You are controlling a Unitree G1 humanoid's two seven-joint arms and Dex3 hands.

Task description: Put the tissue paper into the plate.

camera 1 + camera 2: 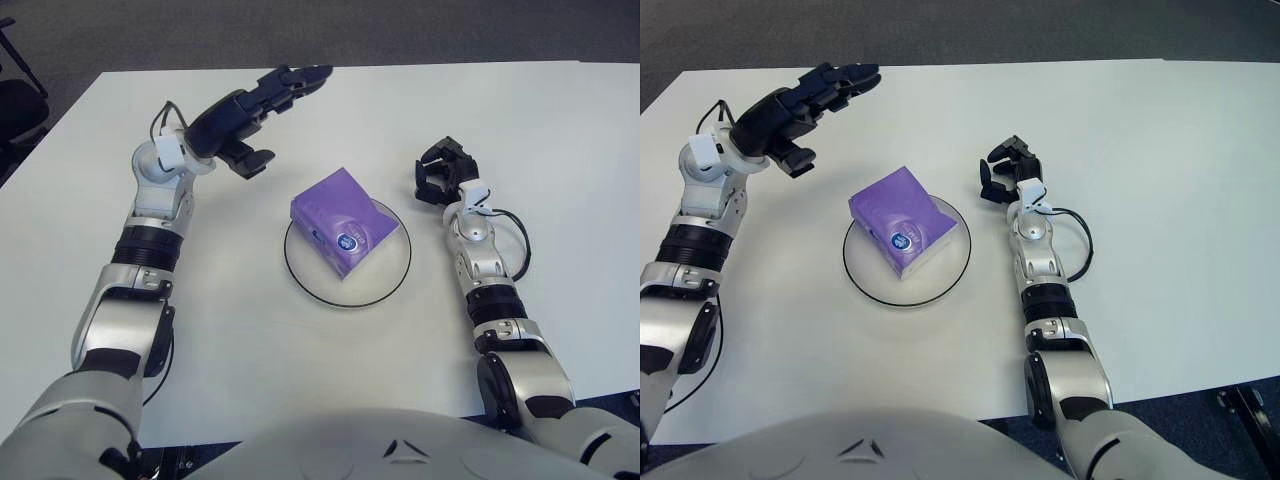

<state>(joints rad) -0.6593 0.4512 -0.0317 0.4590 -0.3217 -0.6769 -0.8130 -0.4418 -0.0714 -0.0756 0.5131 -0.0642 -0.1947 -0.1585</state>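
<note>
Purple tissue pack: lies in the plate on the white worktop; placement looks complete. Left hand: empty, fingers spread, up-left of plate. Right hand: curled, empty, beside plate's right.

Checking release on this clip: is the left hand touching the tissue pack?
Apart. In the left eye view, bare table shows between the left hand, fingers spread, and the tissue pack lying in the plate.
</note>
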